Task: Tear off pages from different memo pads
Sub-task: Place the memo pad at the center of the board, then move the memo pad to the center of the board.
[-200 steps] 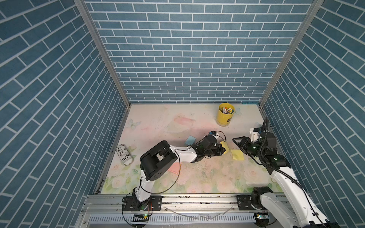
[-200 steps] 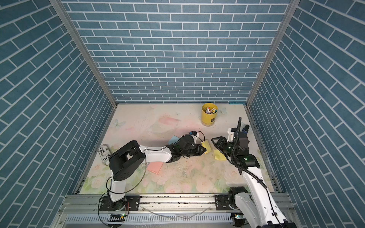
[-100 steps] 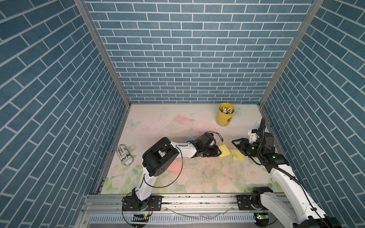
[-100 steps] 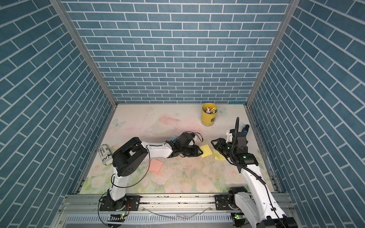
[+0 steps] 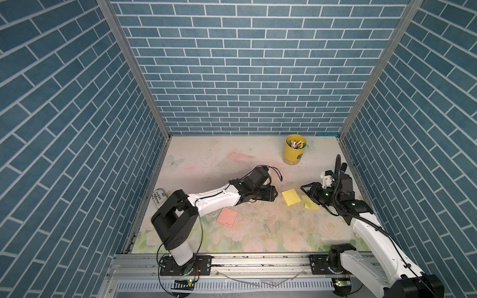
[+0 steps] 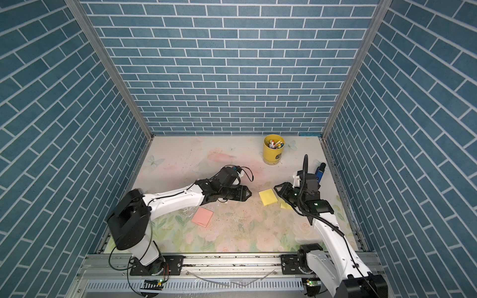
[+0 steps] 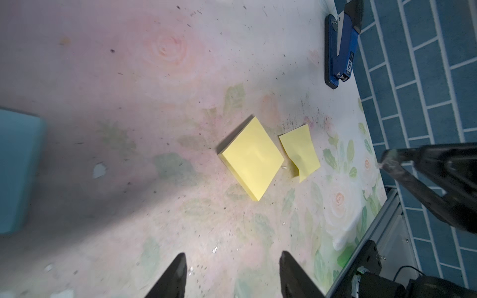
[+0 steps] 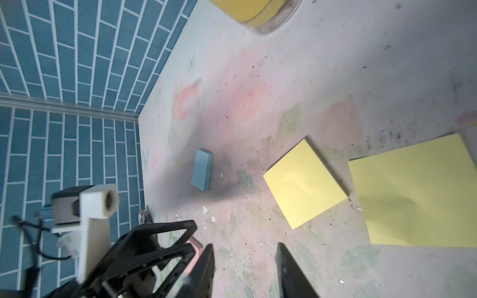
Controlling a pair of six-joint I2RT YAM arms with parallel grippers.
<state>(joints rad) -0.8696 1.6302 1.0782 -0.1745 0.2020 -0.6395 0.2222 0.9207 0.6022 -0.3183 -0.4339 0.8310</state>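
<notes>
The yellow memo pad [image 5: 291, 196] [image 6: 268, 196] lies flat on the floral table, with a loose yellow page [image 5: 311, 202] [image 7: 300, 152] just to its right. A pink memo pad [image 5: 227, 217] [image 6: 202, 217] lies nearer the front. The light blue memo pad [image 8: 202, 170] [image 7: 18, 170] shows only in the wrist views; my left arm hides it from above. My left gripper [image 5: 272, 194] [image 7: 232, 258] is open and empty, a short way left of the yellow pad. My right gripper [image 5: 304, 188] [image 8: 245, 247] is open and empty above the loose page.
A yellow cup of crayons [image 5: 294, 152] stands at the back right. A blue stapler [image 6: 320, 175] [image 7: 340, 51] lies by the right wall behind my right arm. A small can [image 5: 158, 198] lies at the left edge. Blue brick walls close in three sides.
My left gripper opened, let go of the yellow pad and drew back to the left. The pad now lies free. My right gripper came down a little.
</notes>
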